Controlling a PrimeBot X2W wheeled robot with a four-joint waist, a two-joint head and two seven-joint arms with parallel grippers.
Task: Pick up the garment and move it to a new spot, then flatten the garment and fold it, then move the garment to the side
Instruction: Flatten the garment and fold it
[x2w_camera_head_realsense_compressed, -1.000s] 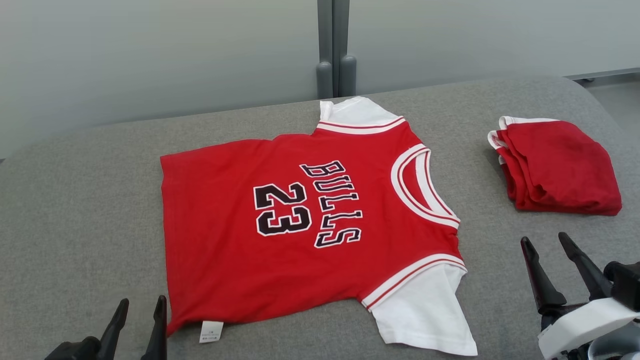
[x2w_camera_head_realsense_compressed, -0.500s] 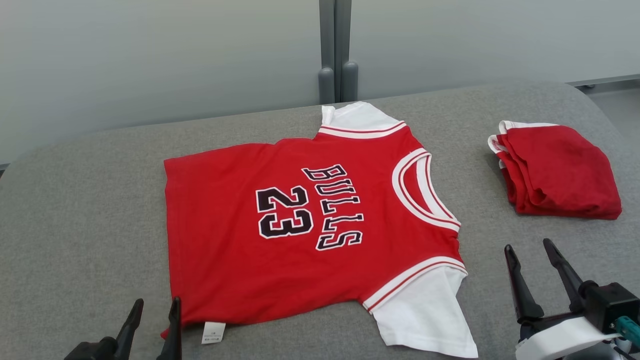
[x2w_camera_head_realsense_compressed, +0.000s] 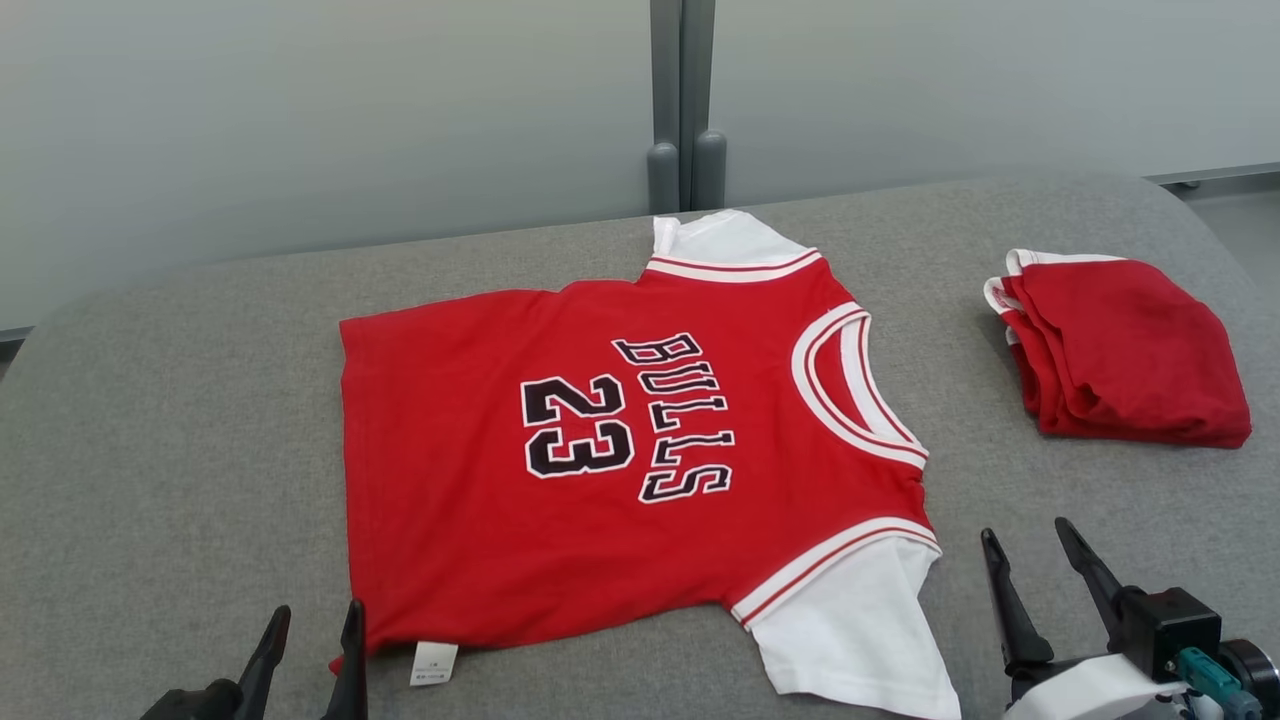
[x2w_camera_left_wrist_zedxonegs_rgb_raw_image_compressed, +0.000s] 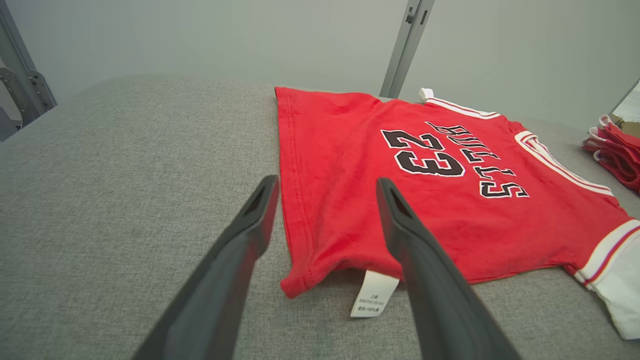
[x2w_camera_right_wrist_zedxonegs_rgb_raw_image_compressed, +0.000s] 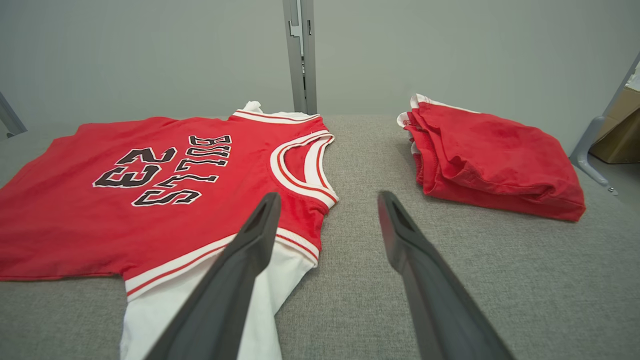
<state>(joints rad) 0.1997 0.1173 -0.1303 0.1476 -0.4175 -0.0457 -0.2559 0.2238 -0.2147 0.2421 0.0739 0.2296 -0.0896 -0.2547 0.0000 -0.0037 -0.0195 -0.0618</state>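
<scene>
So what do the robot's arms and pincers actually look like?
The left pincer and right pincer each have two long, slim matte-black fingers tapering to narrow tips. Behind the right one sit a boxy black mount, a smooth white wrist shell and a small teal plug.

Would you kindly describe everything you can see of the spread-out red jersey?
The red jersey lies flat, print side up, on the grey padded surface, collar toward the robot's right. It looks like soft knit cloth, with black white-edged BULLS and 23, white sleeves, red-and-white striped trim, and a white care label poking from the near hem corner. Nothing grips it.
</scene>
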